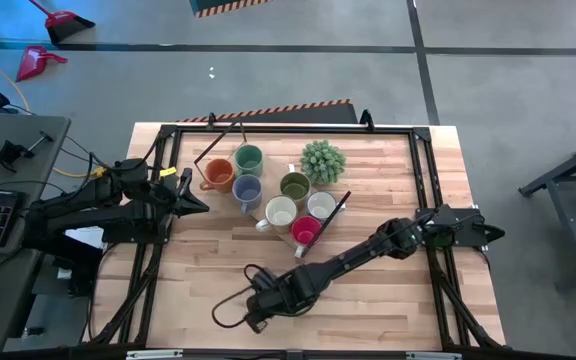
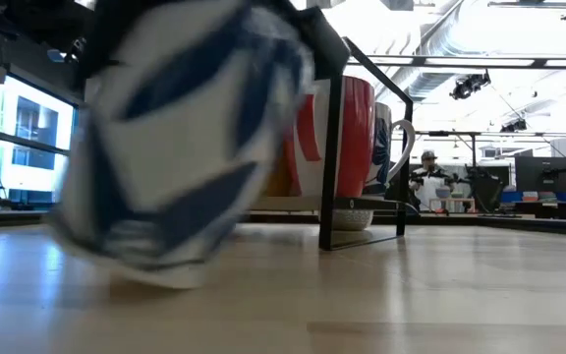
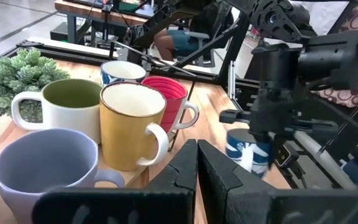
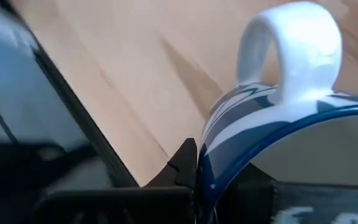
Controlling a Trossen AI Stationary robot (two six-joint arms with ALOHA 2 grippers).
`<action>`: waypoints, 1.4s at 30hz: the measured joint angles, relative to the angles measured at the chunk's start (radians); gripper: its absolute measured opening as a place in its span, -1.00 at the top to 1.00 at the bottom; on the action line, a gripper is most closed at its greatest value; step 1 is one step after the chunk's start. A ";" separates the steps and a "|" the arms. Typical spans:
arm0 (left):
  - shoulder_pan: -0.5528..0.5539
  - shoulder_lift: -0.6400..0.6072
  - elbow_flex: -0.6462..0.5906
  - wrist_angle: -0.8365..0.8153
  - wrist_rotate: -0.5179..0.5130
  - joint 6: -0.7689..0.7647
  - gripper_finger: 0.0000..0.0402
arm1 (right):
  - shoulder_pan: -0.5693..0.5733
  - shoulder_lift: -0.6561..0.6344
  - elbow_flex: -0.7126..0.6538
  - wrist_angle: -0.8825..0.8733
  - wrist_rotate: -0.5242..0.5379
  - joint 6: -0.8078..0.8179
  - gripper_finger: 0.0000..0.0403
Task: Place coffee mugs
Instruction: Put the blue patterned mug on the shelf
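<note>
A cluster of coffee mugs stands at the table's middle: orange, green, blue-grey, olive, two white ones and red-pink. Near the table's front edge, my right gripper is shut on a white mug with blue stripes. That mug fills the low view as a tilted blur and shows below the right gripper in the left wrist view. My left gripper is shut, holds nothing, and waits at the table's left, pointing at the cluster. My right gripper pinches the striped mug's wall at its rim, with one finger outside and the other seemingly inside. It comes slanting down from above. The handle points away from the fingers. The mug is tilted; whether its low edge touches the table I cannot tell.
A spiky green plant stands behind the mug cluster. A thin black rack frame stands around the red-pink mug's corner of the cluster. A black cable loop lies beside my right gripper. Bare wood lies along the table's front and right.
</note>
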 joint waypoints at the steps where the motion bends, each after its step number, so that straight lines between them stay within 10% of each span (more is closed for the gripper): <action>1: 0.000 0.000 0.000 0.000 0.000 0.003 1.00 | 0.000 0.001 0.000 0.020 0.023 0.060 1.00; 11: 0.000 0.000 0.000 -0.001 0.000 0.006 1.00 | -0.007 0.002 -0.002 0.009 0.153 0.493 1.00; 33: 0.000 0.000 0.000 -0.006 0.000 0.067 1.00 | -0.009 -0.040 -0.003 -0.385 -0.055 0.917 1.00; 42: 0.000 0.000 0.000 -0.007 0.000 0.066 1.00 | -0.009 -0.014 -0.005 -0.295 -0.085 0.958 1.00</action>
